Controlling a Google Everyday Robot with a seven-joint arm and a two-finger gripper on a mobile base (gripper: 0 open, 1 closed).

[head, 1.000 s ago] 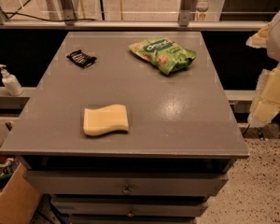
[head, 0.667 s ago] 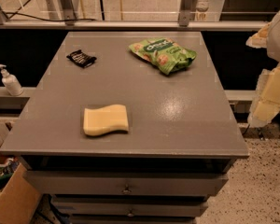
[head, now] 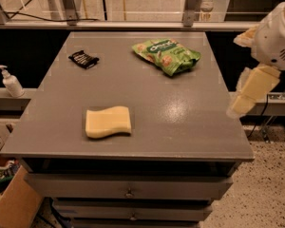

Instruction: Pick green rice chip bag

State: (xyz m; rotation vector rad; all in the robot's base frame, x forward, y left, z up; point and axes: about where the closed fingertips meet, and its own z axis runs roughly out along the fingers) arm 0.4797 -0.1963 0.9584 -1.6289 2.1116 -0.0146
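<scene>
The green rice chip bag (head: pixel 167 56) lies flat on the grey table (head: pixel 180 127), at the far right part of the top. It is bright green and crinkly with a white logo. My gripper (head: pixel 241 106) hangs from the white arm (head: pixel 275 37) at the right edge of the view, beside the table's right edge. It is well to the right of the bag and nearer the front, not touching it.
A pale-yellow wavy sponge (head: pixel 108 122) lies front left of centre. A small black wrapper (head: pixel 83 59) lies at the far left. A pump bottle (head: pixel 10 81) stands on a ledge left of the table. Drawers (head: pixel 128 191) sit below; a railing runs behind.
The arm and gripper have moved a little to the left, closer to the table's right edge. The bag, sponge and wrapper have not moved.
</scene>
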